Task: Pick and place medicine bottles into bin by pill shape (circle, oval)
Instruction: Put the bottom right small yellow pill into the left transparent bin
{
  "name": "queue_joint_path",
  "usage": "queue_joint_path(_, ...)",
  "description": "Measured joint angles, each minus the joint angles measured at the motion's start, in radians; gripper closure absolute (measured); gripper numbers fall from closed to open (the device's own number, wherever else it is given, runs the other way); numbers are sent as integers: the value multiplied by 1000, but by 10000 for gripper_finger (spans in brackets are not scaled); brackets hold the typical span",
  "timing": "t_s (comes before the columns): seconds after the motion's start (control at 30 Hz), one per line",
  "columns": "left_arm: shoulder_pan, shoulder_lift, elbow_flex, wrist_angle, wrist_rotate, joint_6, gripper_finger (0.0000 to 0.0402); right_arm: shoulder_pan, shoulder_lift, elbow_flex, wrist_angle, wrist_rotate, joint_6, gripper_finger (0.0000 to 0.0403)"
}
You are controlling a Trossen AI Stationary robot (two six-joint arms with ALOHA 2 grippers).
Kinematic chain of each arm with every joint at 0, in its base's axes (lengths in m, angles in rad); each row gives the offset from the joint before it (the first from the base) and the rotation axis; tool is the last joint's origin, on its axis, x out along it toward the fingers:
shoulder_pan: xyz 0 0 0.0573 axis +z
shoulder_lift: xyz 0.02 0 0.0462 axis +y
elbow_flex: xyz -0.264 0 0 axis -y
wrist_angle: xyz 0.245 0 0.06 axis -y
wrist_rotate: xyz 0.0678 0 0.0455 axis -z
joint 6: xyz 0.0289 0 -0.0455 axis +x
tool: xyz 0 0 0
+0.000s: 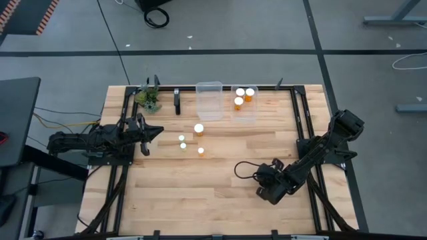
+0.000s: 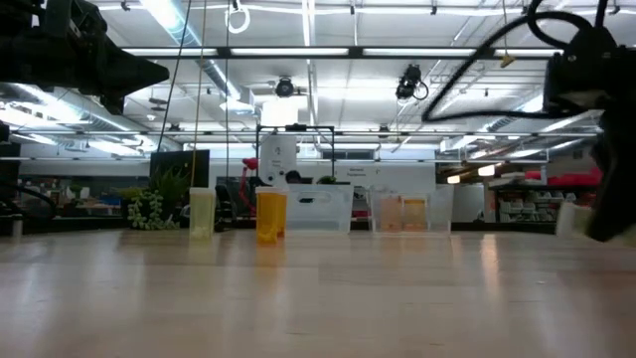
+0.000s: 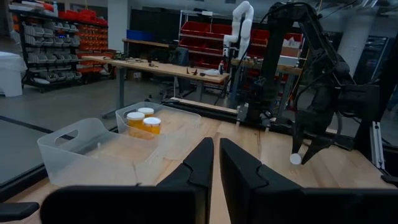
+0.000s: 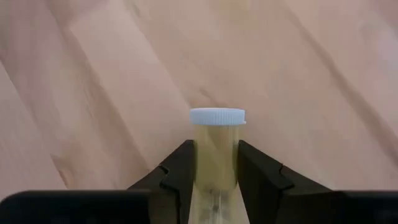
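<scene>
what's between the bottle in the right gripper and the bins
Nothing visible blocks it. The right gripper holds a bottle over bare wood near the table's front. The bins sit at the far edge, and the loose bottles stand left of a straight path.

Premises: industrial robotics lab or workshop. Evidence: grey concrete floor (image 1: 267, 27), strip ceiling lights (image 2: 308, 52), parts shelving (image 3: 46, 46), red racks (image 3: 208, 46), workbench (image 3: 155, 67), a white robot arm (image 3: 239, 22) beyond the wooden table (image 1: 220, 193).
</scene>
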Motion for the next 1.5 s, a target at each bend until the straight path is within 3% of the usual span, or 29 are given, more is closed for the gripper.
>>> queue_joint_path(0.23, 0, 0, 0, 0, 0, 0, 373, -10, -1, 0, 85, 194, -97, 285)
queue_joint_path(0.5, 0, 0, 0, 0, 0, 0, 366, -104, -1, 0, 248, 225, -335, 285)
queue_joint_path(1.1, 0, 0, 0, 0, 0, 0, 368, -375, -1, -1, 548, 58, -809, 285)
queue_joint_path(1.5, 0, 0, 0, 0, 0, 0, 376, -457, -1, -1, 690, -104, -1052, 285)
